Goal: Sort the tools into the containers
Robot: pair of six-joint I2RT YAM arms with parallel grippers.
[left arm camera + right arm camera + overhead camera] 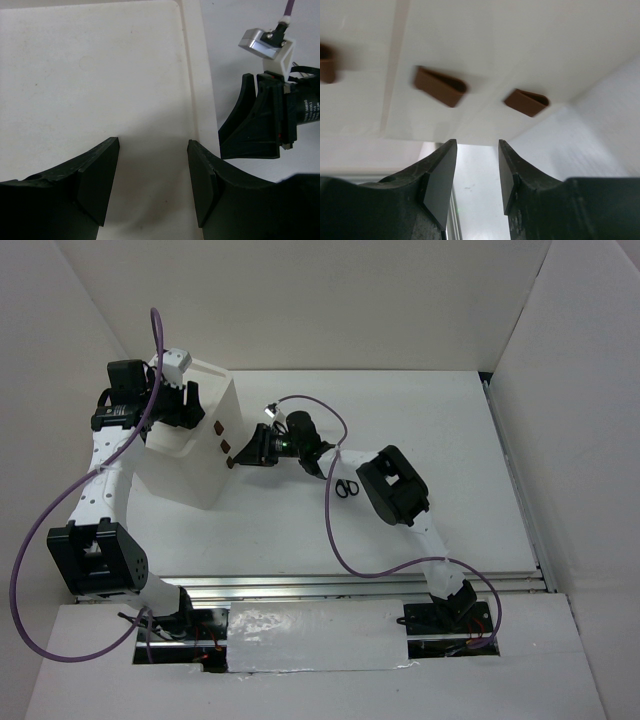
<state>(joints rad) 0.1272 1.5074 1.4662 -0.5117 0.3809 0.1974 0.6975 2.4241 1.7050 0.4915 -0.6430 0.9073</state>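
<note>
The white cabinet (190, 455) stands at the left of the table, with its drawer fronts facing right. Three red-brown handles show in the right wrist view, among them one (441, 86) in the middle and one (526, 101) at the right. My right gripper (477, 145) is open and empty, its tips just short of the lowest handles (226, 447). My left gripper (153, 145) hangs open over the cabinet's flat top (100, 75), holding nothing. Small black-handled scissors (346, 488) lie on the table beside the right forearm.
White walls close in the table at the back and on both sides. A metal rail (380, 585) runs along the near edge. Purple cables (335, 530) loop from both arms. The right arm's wrist camera (265, 42) sits just right of the cabinet top.
</note>
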